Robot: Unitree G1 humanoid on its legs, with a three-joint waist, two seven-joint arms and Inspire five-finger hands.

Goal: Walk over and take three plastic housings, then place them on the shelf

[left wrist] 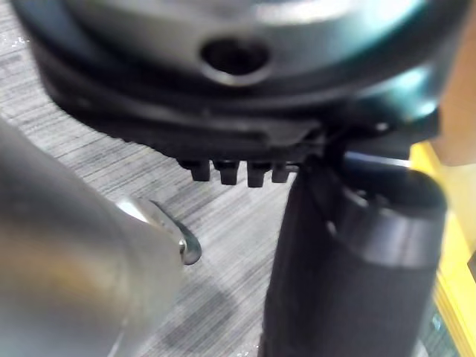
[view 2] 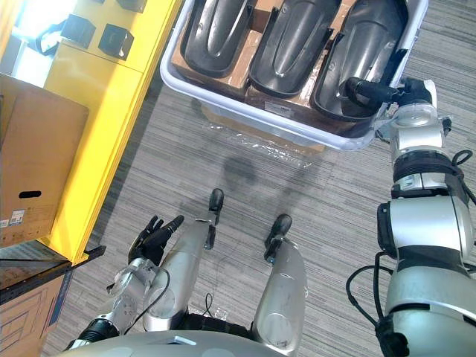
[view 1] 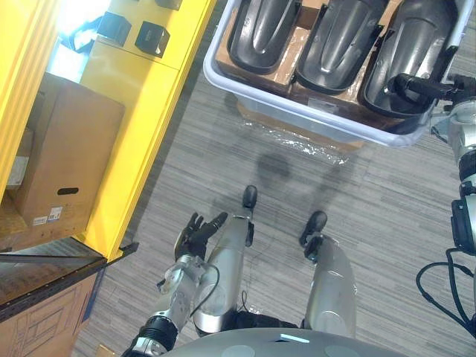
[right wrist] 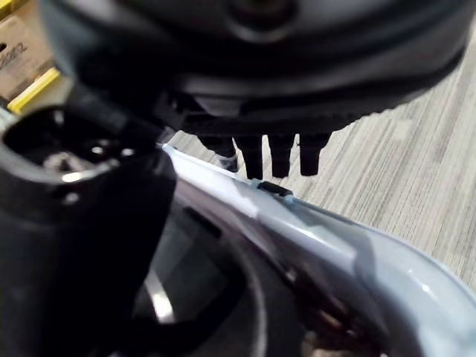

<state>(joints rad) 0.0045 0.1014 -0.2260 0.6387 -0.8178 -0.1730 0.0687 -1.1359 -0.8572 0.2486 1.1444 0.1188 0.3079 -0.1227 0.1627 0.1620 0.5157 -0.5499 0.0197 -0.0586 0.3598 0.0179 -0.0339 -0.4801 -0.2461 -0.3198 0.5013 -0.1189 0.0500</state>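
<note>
1. Plastic housings, three, dark: left housing (view 1: 260,33), middle housing (view 1: 338,41) and right housing (view 1: 413,37) lie side by side in a white bin (view 1: 297,104)
2. Right robot hand (view 2: 375,91): at the bin's near right corner, over the right housing; fingers mostly spread; whether closing cannot be told
3. Left robot hand (view 1: 197,236): low at the robot's left side, fingers straight and apart, holding nothing
4. Yellow shelf (view 1: 141,104): along the left, its edge near the bin's left corner; cardboard box (view 1: 67,163) inside
5. Floor (view 1: 357,201): grey, striped, an open stretch before the bin's near rim
</note>
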